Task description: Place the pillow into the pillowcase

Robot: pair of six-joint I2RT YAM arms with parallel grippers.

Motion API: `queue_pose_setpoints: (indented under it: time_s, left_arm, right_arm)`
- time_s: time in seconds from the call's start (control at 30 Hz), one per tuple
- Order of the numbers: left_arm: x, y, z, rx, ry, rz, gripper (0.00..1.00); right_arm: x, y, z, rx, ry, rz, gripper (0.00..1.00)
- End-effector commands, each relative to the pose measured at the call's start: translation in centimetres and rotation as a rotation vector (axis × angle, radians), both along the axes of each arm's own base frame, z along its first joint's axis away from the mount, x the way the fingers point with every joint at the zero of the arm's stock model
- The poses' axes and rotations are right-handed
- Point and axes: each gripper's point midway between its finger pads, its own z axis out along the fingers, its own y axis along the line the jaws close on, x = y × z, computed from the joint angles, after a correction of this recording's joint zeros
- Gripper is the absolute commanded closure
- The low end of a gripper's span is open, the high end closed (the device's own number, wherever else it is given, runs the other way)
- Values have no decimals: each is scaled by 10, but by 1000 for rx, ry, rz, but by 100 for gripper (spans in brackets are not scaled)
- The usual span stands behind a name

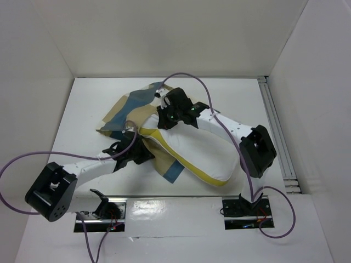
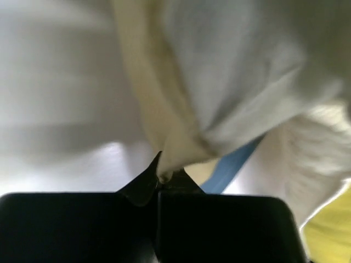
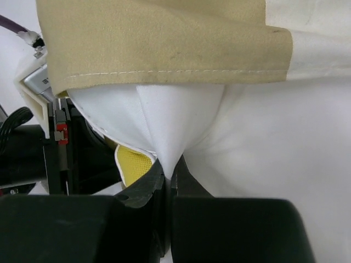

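Overhead wide; wrist close-ups at pillow (image 1: 204, 155)

Matt cloth pillowcase (image 1: 131, 107), soft white fabric pillow (image 1: 200, 153)

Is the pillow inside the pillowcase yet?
Only partly. The pillowcase hem covers one end of the pillow, while most of it lies bare, yellow band showing.

White table (image 1: 88, 104), pillowcase (image 1: 123, 112) lying on it — pillow (image 1: 205, 156) partly atop
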Motion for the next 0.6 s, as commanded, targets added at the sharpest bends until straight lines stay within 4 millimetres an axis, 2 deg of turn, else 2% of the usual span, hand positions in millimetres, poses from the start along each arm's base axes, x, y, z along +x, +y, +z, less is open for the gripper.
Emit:
queue_pose_setpoints:
  time_s: [0.0,0.03,0.07,0.13,0.17,0.2,0.23,0.33,0.37,0.43,0.47,0.53,0.57]
  left_arm:
    - [27,-18,38,-24,-97,-28,100]
    - [26,-22,49,-43,-132,-60,100]
    - [28,-28,75,-97,-209,-85,100]
    - [15,-39,99,-170,-255,-149,100]
    - [6,-42,105,-193,-267,-178,100]
    - [-2,-45,121,-241,-306,-213,100]
    - [-12,-47,115,-252,-299,-238,100]
    - [-32,-47,110,-297,-300,-286,100]
    - [-36,-46,108,-302,-297,-294,100]
    - [-44,-45,108,-314,-305,-323,100]
    - [-45,-45,114,-318,-330,-329,100]
    - [-51,-46,115,-320,-334,-368,100]
    - [-49,-47,121,-326,-348,-369,100]
  right_arm:
    - [20,15,70,125,-115,-19,100]
    - [33,12,91,126,-168,-69,100]
    - [30,12,96,110,-169,-78,100]
    - [36,11,118,108,-234,-119,100]
    - [30,17,118,102,-243,-102,100]
    - [31,19,111,93,-235,-101,100]
    - [31,25,83,48,-201,-96,100]
    - [31,35,24,-6,-92,-82,100]
    - [35,36,-12,-34,-21,-90,100]
    - [40,34,-41,-58,30,-118,100]
    - [53,28,-52,-56,53,-159,100]
    - [69,24,-39,-18,42,-201,100]
    - [75,23,-25,14,35,-209,100]
